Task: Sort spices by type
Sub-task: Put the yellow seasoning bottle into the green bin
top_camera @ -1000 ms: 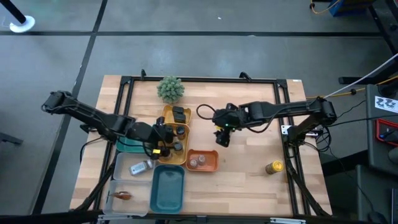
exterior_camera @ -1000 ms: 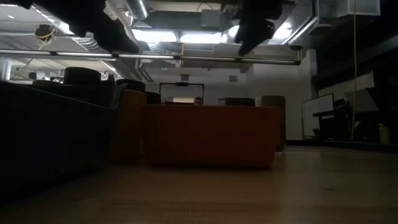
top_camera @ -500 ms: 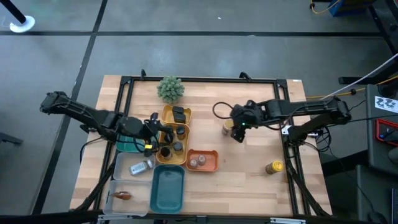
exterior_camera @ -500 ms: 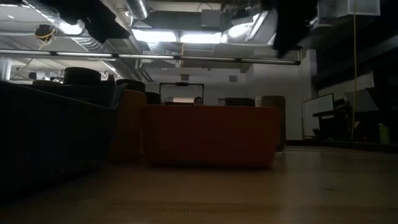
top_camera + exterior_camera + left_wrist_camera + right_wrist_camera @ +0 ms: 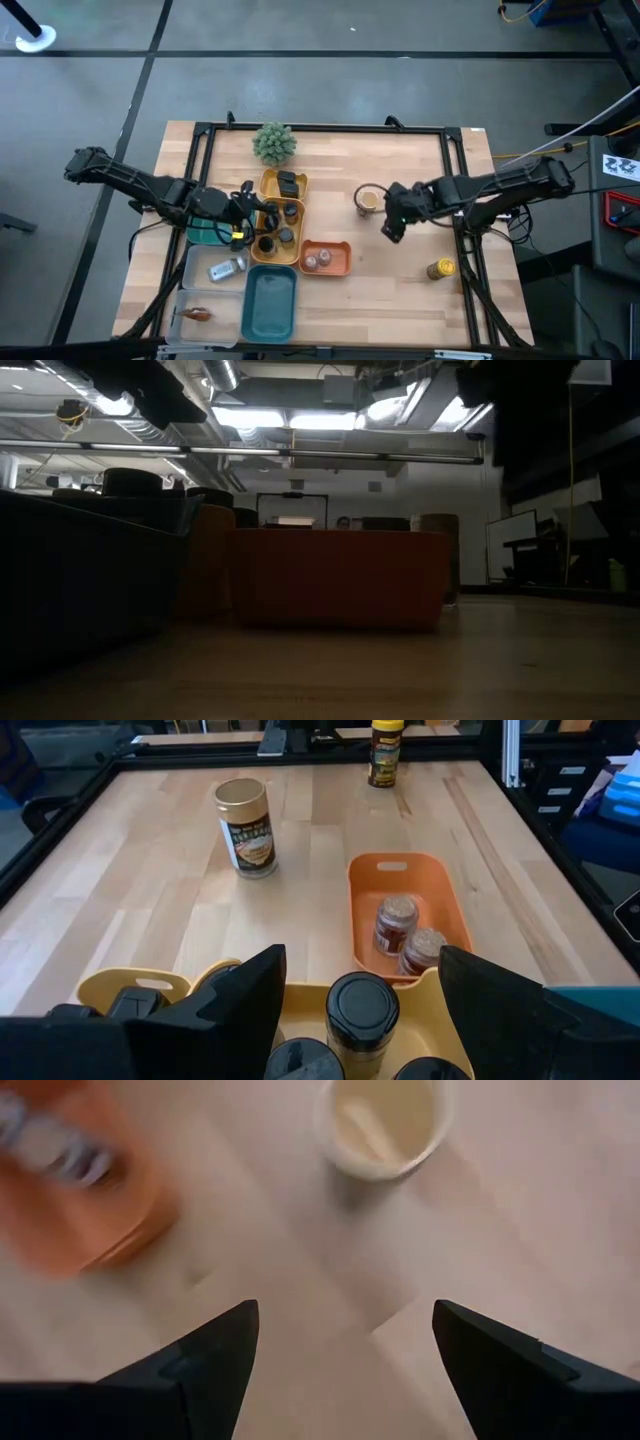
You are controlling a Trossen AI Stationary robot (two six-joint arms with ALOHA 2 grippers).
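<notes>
Several dark-capped spice jars (image 5: 283,222) and a black box (image 5: 290,182) stand in the yellow tray (image 5: 268,180). Two jars (image 5: 408,935) stand in the orange tray (image 5: 340,262). A pale-topped jar (image 5: 367,200) stands alone on the wood, and a yellow-capped bottle (image 5: 441,268) stands near the right edge. My left gripper (image 5: 246,216) hovers open at the yellow tray's left side, with a dark-capped jar (image 5: 362,1010) showing between its fingers in the wrist view. My right gripper (image 5: 391,227) hangs open over bare wood just right of the pale-topped jar (image 5: 385,1120).
A fuzzy green plant (image 5: 273,143) stands at the far edge. A teal tray (image 5: 270,303) lies at the near edge. Left of it a clear tray holds a lying bottle (image 5: 228,268) and another holds a brown packet (image 5: 196,314). Bare wood stretches right of the orange tray.
My right gripper has moved from above the pale-topped jar toward the table's right edge, sinking a little and rolling about its own line; the jar stays standing where it was. My left gripper has drawn back a little toward the left edge. Both stay open.
</notes>
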